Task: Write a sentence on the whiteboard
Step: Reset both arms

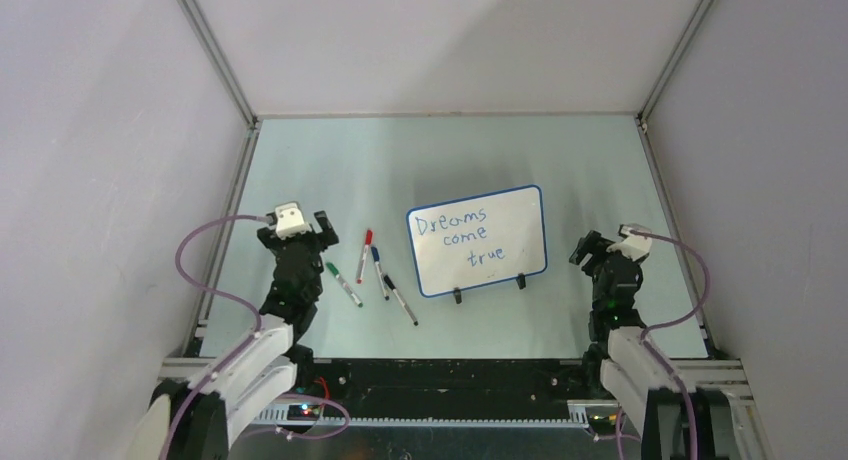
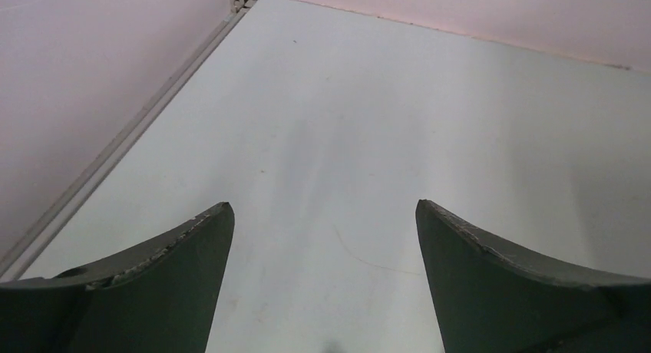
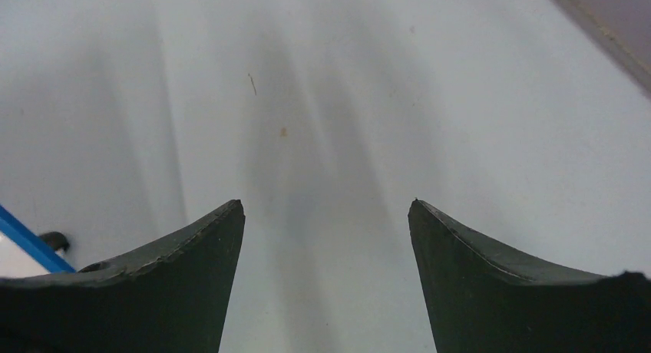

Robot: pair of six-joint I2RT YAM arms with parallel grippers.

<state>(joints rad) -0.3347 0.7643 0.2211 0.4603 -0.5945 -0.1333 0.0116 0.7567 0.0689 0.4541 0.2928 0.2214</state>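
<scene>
The whiteboard (image 1: 522,218) is standing upright on the table (image 1: 330,160), about in the middle between the two arms, and its two black clip feet are pointing toward the robot's side. The sentence (image 1: 462,240) is standing on it in blue letters in three lines, "Dreams come true", filling the left part of the board.

The left gripper (image 2: 322,207) is hanging over the bare table on the left side, well apart from the board. Its fingers (image 2: 176,268) are standing wide apart and nothing is lying between them; only the pale table surface is showing under them.

Between this gripper and the board, four markers are lying on the table: a green-capped marker (image 1: 343,284) nearest to the left arm, then a red-capped marker (image 1: 364,255), a blue-capped marker (image 1: 380,272) and a fourth marker (image 1: 401,301) nearest to the board. No gripper is touching any of them.

The right gripper (image 3: 326,203) is hanging just to the right of the board, near its right edge but not touching it. Its fingers (image 3: 184,268) are also spread wide with nothing between them. In the right wrist view the blue rim of the board and one black clip foot (image 3: 54,240) are showing at the lower left, beside the left finger.
</scene>
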